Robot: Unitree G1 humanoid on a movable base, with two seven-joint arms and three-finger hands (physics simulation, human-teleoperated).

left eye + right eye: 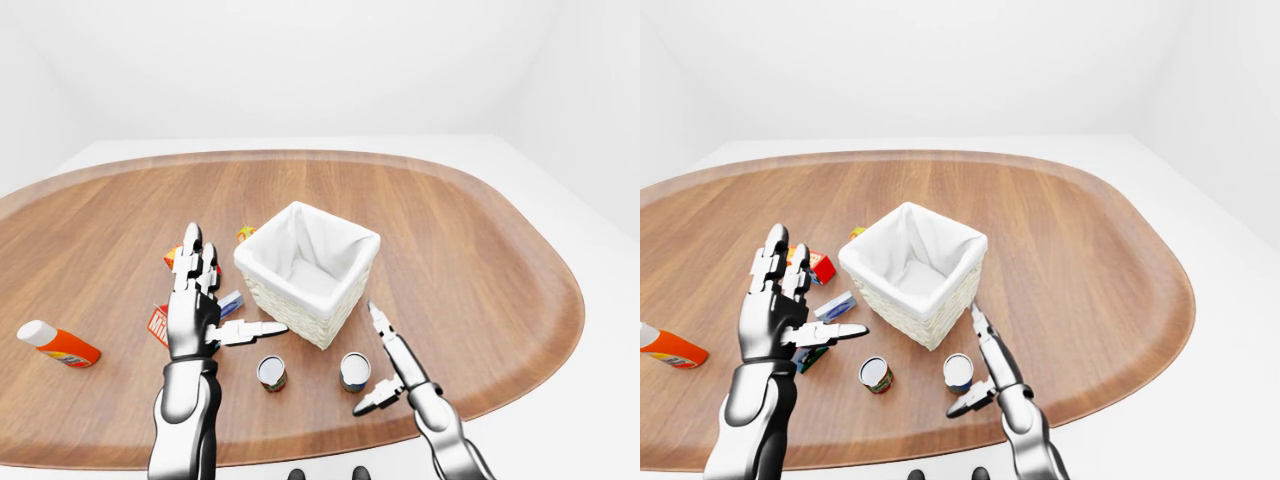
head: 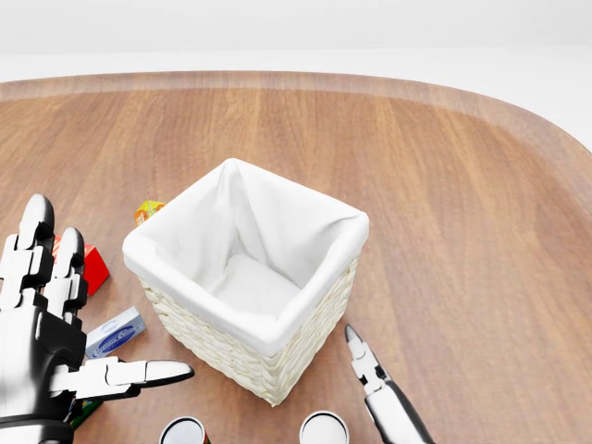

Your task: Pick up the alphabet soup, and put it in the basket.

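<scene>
Two cans stand below the white-lined wicker basket [image 1: 345, 290] in the left-eye view. The right can [image 1: 354, 371] has a bluish label and I take it for the alphabet soup; only its top [image 2: 324, 428] shows in the head view. My right hand [image 1: 385, 362] is open just to the right of this can, with its long finger [image 2: 363, 356] pointing up toward the basket and its thumb low beside the can. It does not touch the can. My left hand [image 1: 215, 300] is raised and open left of the basket, holding nothing.
The other can [image 1: 271, 373], with a red and green label, stands left of the soup. Small boxes [image 2: 115, 333] and a red carton [image 2: 91, 266] lie by my left hand. An orange bottle [image 1: 58, 343] lies far left. The table edge [image 1: 520, 385] runs close below.
</scene>
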